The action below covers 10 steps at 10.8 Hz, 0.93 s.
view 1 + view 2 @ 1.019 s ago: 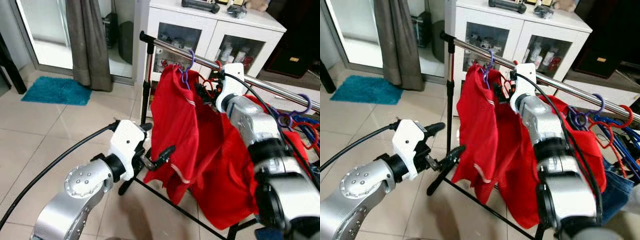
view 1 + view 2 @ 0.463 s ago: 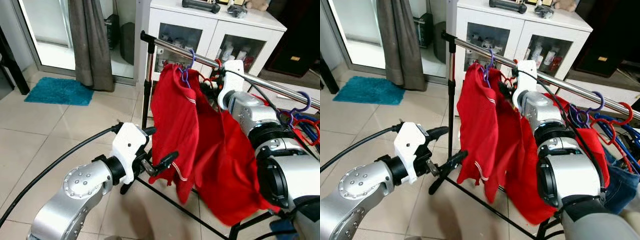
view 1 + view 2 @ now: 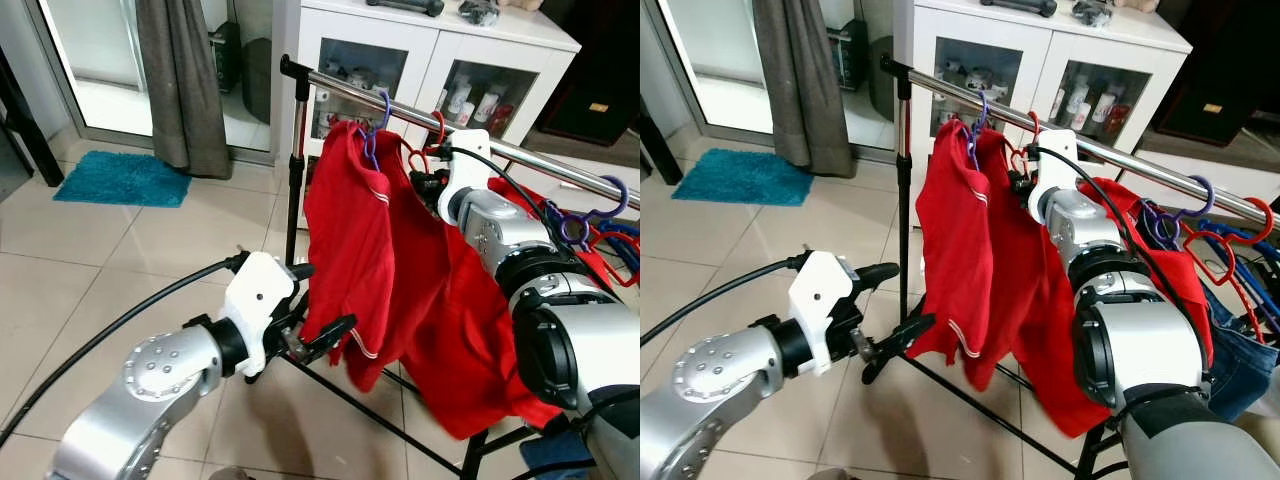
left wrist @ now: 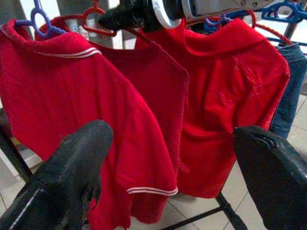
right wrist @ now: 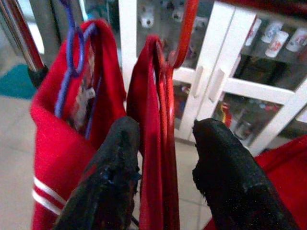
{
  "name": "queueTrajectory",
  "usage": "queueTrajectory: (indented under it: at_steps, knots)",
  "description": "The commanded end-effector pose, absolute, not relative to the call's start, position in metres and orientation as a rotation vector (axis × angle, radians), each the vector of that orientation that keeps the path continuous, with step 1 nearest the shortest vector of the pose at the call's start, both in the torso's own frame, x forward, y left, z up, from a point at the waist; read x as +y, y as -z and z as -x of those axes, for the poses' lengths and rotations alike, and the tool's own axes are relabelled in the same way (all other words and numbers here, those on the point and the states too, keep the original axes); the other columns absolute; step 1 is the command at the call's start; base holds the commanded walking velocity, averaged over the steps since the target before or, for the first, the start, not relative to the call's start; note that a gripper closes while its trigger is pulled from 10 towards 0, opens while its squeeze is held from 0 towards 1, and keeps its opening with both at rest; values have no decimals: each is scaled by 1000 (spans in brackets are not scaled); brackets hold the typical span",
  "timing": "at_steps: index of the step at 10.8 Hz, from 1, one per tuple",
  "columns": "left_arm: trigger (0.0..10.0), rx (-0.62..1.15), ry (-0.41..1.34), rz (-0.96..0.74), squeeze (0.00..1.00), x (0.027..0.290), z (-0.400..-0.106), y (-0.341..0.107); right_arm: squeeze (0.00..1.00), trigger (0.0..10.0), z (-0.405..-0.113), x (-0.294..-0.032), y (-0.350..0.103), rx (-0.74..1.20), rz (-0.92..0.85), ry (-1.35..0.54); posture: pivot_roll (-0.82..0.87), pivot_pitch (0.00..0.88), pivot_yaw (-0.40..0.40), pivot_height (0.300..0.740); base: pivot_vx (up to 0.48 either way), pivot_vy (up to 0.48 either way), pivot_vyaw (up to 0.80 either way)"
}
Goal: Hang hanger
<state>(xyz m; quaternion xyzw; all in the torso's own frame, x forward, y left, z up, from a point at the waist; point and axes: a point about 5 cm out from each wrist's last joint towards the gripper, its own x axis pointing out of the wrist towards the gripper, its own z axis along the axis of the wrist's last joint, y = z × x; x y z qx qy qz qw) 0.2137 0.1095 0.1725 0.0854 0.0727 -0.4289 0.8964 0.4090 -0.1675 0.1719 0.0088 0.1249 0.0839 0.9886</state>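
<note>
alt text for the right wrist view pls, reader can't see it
Two black fingers of the right claw straddle a red hanger carrying a red shirt. Beside it hangs another red shirt with white stripes on a purple hanger, with a white glass-door cabinet behind.

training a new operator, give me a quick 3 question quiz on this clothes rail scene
1. True or false: the right gripper is up at the rail, its fingers either side of the red hanger.
2. What colour is the hanger holding the shirt with white stripes? A) purple B) green C) white
3. Fill in: the left gripper is low, near that shirt's ____ edge.

Key: 1 true; 2 A; 3 bottom
</note>
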Motion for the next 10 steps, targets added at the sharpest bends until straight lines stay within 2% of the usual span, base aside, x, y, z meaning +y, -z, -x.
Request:
queueTrajectory:
  at_steps: [1,2,3,7,8,10]
  knots:
    - [10000,150,917,-171,0,107,-209,-174,0,1137,-412,-169,-183,213,-33,-171,186,60,-92,740,0,0,0]
    - [10000,154,918,-175,0,108,-209,-174,0,314,-412,-168,-181,228,-18,-184,191,59,-91,740,0,0,0]
    - [10000,155,919,-176,0,108,-210,-175,0,0,-411,-167,-181,224,-24,-195,192,58,-91,740,0,0,0]
    - [10000,155,929,-180,0,106,-209,-173,0,0,-410,-160,-179,223,3,-269,188,41,-96,740,0,0,0]
    - [10000,148,937,-175,0,104,-208,-174,0,0,-409,-158,-177,220,15,-335,185,29,-100,740,0,0,0]
    - [10000,148,933,-173,0,104,-208,-172,0,0,-407,-163,-177,198,-14,-345,170,15,-91,740,0,0,0]
